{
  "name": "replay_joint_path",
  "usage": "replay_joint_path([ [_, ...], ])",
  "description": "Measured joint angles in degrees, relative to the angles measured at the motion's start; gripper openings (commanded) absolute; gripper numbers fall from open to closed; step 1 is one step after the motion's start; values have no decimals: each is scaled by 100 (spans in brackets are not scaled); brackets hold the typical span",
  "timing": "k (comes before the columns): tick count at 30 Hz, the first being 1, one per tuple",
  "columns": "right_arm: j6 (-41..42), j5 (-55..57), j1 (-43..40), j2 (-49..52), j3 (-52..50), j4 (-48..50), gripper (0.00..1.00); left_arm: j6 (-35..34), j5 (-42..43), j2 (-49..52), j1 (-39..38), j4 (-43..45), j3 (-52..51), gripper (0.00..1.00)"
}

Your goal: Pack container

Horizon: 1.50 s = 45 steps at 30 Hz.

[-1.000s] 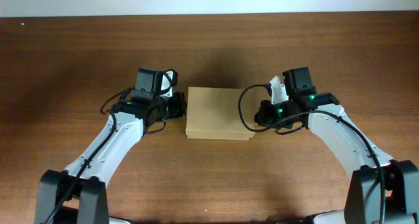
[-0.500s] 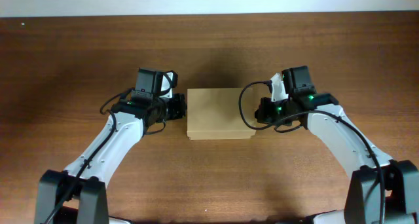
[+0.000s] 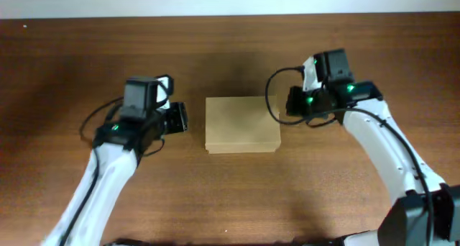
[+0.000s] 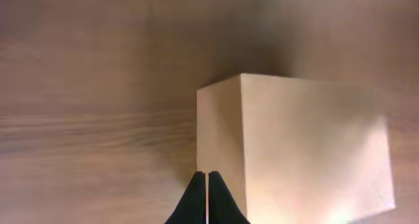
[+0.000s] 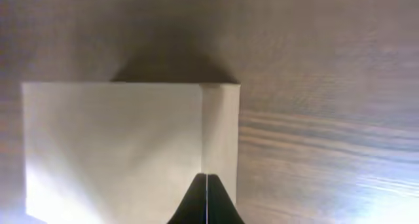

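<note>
1. Container [image 3: 242, 124] sits near the middle of the wooden table [image 3: 230, 203]. It is a plain tan cardboard box, and its long sides run from 9 o'clock to 3 o'clock in the overhead view.
2. Its flap lid lies flat and shut, so the top shows as one smooth tan face. What is inside is hidden, and I cannot tell the contents.
3. The left gripper [image 3: 185, 118] is at 9 o'clock from the container, pointing toward it. It is near but apart, with a strip of bare wood between its tips and the box's left wall.
4. In the left wrist view its two dark fingers [image 4: 196, 204] are pressed together tip to tip, with nothing between them. The box's short side wall faces them, and the lid spreads away toward 2 o'clock in that picture.
5. The right gripper [image 3: 286, 109] is at about 2 o'clock from the container, just beside its right edge near the far corner. From above I cannot tell if it touches the cardboard.
6. In the right wrist view its fingers [image 5: 217, 204] are also closed fully on each other and hold nothing. The narrow side wall of the box stands just beyond the tips at 12 o'clock, and the lid extends toward 10 o'clock.
7. A small green light [image 3: 310, 100] glows on the right arm's wrist.
</note>
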Motion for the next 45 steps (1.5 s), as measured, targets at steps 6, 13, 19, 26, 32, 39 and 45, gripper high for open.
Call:
replay_joint_path([
  [6,-245,142,-4,-201,791,-411,4,424,-258,-1329,2,-472,13,2],
  [13,-651,264,-4,-1519,872,-990,4,1075,-337,-2411,2,-885,17,2],
  [19,-778,496,-9,-2918,485,-1403,4,1244,-343,-2741,2,-942,17,2],
  [26,-682,584,-11,-5287,-1751,-1049,4,1300,-345,-2750,2,-1104,15,4],
  [32,-278,629,-9,-6717,-2566,-953,99,1364,-374,-2750,2,-1113,15,95],
  [39,79,411,-11,-7077,-2581,-815,99,1364,-382,-2747,2,-1117,15,100],
  [45,605,31,-11,-7077,-2608,188,99,1364,-382,-2747,2,-1115,15,100],
])
